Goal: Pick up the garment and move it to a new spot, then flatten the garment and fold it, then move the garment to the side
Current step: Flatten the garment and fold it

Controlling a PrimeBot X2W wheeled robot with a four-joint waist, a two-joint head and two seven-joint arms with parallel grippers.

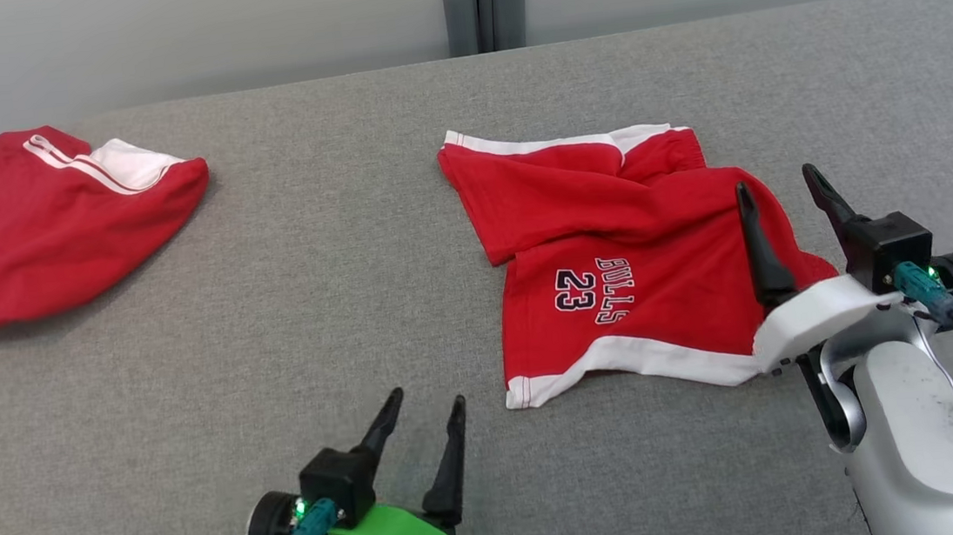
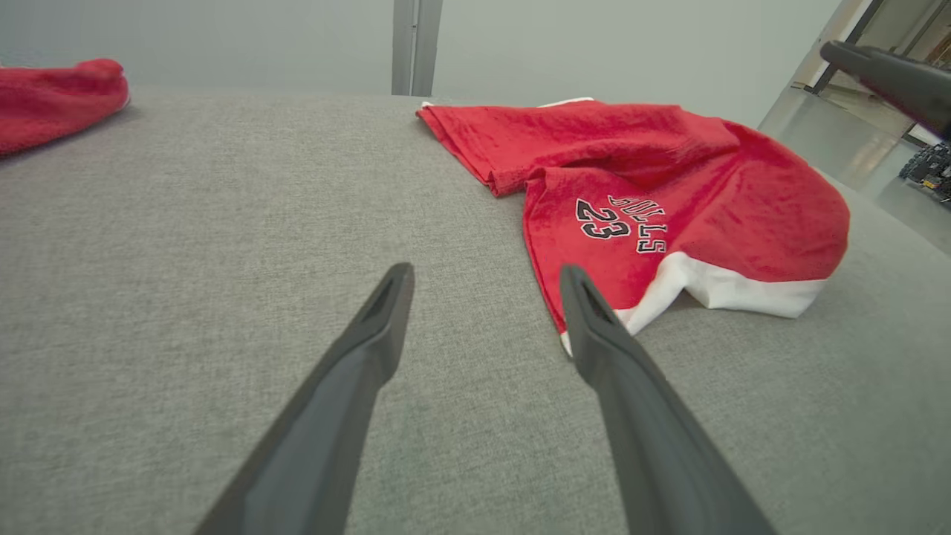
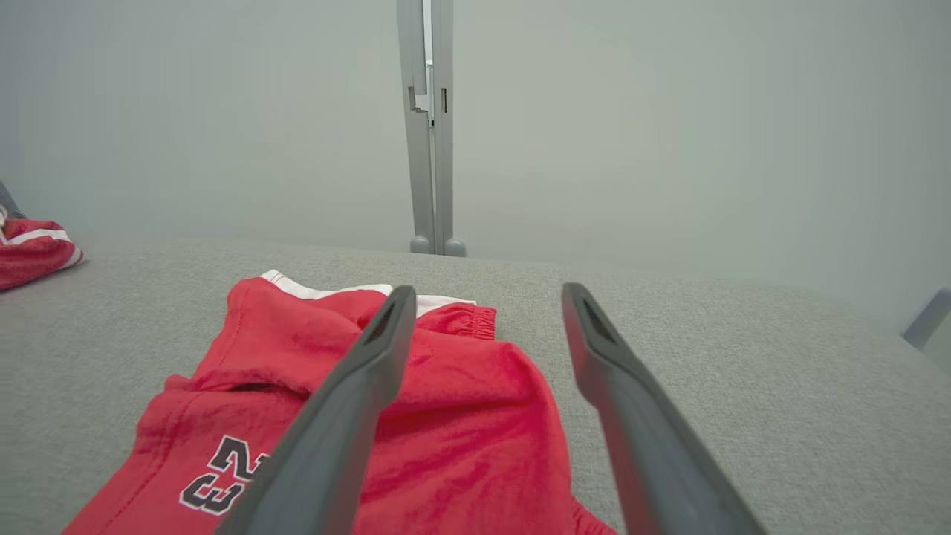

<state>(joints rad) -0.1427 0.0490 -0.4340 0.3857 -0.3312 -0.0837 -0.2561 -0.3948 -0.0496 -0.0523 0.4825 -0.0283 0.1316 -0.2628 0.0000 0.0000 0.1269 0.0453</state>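
Garment: crumpled red cloth shorts with white trim and a dark "BULLS 23" print (image 1: 613, 228), lying loose at 3 o'clock from the middle of the head view; the white-edged hem is nearest the robot and one part is folded over the top.
Right gripper: (image 1: 774, 179) at the garment's 3 o'clock edge, its two dark fingers spread wide with nothing between them. One finger crosses over the red cloth; I cannot tell whether it touches.
Right wrist view: the shorts (image 3: 446, 416) lie beneath and to the 9 o'clock side of the parted gripper (image 3: 488, 291).
Left gripper: (image 1: 428, 396) at 7 o'clock of the shorts, just beside the hem corner, fingers apart and holding nothing.
Left wrist view: the open gripper (image 2: 484, 271) hangs over bare cloth, with the shorts (image 2: 669, 171) at 1 o'clock.
Surface: grey woven fabric tabletop (image 1: 311, 275) under everything.
Other cloth: a second red and white garment (image 1: 44, 222), bunched at 10 o'clock, well apart from the shorts.
Background: grey upright post (image 1: 484, 0) at 12 o'clock, behind the table's far edge.
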